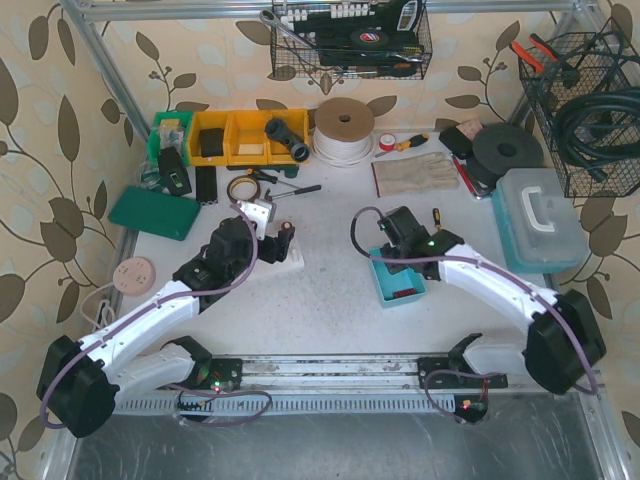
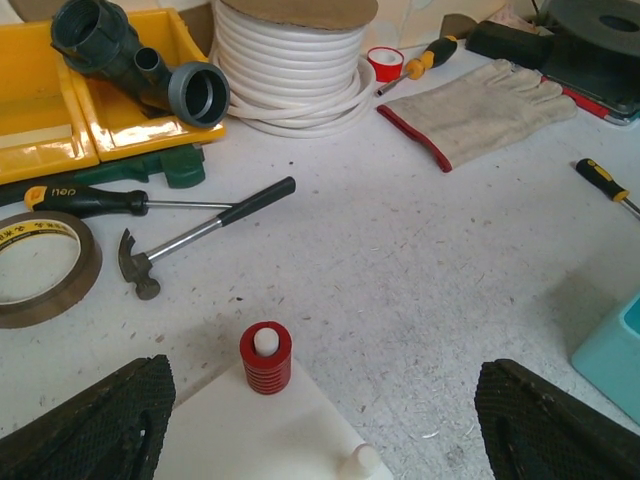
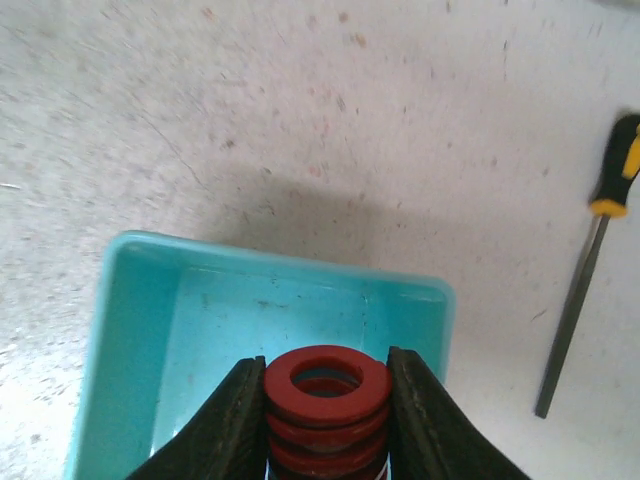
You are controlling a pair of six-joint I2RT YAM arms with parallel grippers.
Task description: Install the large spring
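Note:
My right gripper (image 3: 328,412) is shut on the large red spring (image 3: 328,392), one finger (image 3: 228,425) on each side. It holds the spring upright over the teal tray (image 3: 285,262). In the top view that gripper (image 1: 396,243) is at the tray's (image 1: 383,288) far end. My left gripper (image 2: 320,425) is open over the white base plate (image 2: 250,435). A small red spring (image 2: 265,358) sits on one white peg there. A second peg (image 2: 362,460) is bare. In the top view the left gripper (image 1: 262,228) is at the plate (image 1: 292,260).
A hammer (image 2: 200,235), a tape roll (image 2: 40,265), a black screwdriver (image 2: 90,200), yellow bins (image 2: 45,105) and a white cable coil (image 2: 290,55) lie beyond the plate. A glove (image 2: 470,105) lies far right. A yellow-handled screwdriver (image 3: 590,270) lies right of the tray. A toolbox (image 1: 535,215) stands at the right.

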